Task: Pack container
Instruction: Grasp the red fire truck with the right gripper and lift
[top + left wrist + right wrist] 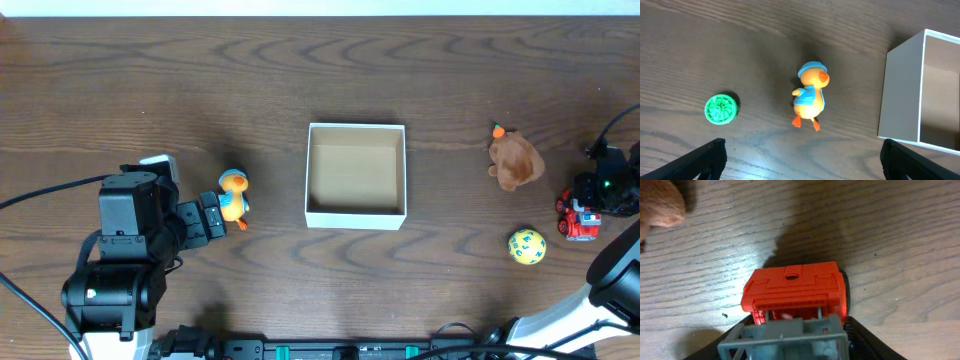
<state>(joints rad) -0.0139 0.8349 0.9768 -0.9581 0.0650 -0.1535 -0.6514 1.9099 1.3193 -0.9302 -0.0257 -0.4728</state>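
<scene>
The container [356, 214] is a square open-top box with white walls and a tan inside, empty, at the table's middle; its left wall shows in the left wrist view [900, 95]. An orange duck toy with a blue hat [234, 196] lies left of it. My left gripper [212, 215] is open, just left of the duck [810, 97], its fingers [802, 162] spread wide and empty. My right gripper [588, 208] is at the far right, shut on a red and grey toy truck [579, 217], which fills the space between its fingers [795, 342] in the right wrist view [792, 287].
A brown plush toy [515, 160] lies right of the box, and its edge shows in the right wrist view [660, 205]. A yellow ball [527, 246] sits in front of it. A green round disc [721, 108] lies left of the duck.
</scene>
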